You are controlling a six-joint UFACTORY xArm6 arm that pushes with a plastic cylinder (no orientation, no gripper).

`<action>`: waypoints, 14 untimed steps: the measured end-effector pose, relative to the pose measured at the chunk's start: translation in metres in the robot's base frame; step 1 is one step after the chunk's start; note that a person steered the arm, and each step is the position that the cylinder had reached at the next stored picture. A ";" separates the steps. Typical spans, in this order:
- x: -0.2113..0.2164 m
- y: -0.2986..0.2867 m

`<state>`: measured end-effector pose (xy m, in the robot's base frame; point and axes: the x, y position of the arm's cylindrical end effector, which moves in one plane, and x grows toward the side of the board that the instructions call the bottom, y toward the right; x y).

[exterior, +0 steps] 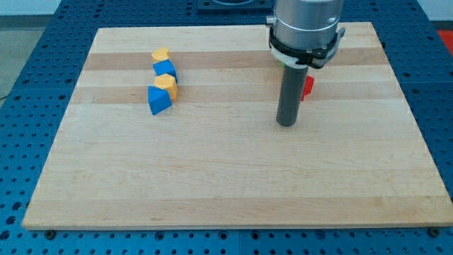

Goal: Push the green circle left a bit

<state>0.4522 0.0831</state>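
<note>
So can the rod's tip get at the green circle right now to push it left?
Not right now. Only a green sliver shows, hidden behind the arm's housing. My tip sits toward the view's bottom from it, beside a red block. It would likely need to come around to the green's right first.

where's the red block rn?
The red block sits in the view's upper right, partly hidden behind the rod, just up-right of my tip; a green sliver shows left of the rod.
</note>
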 end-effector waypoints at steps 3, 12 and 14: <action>-0.007 0.171; -0.178 0.116; -0.154 0.022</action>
<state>0.2986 0.1054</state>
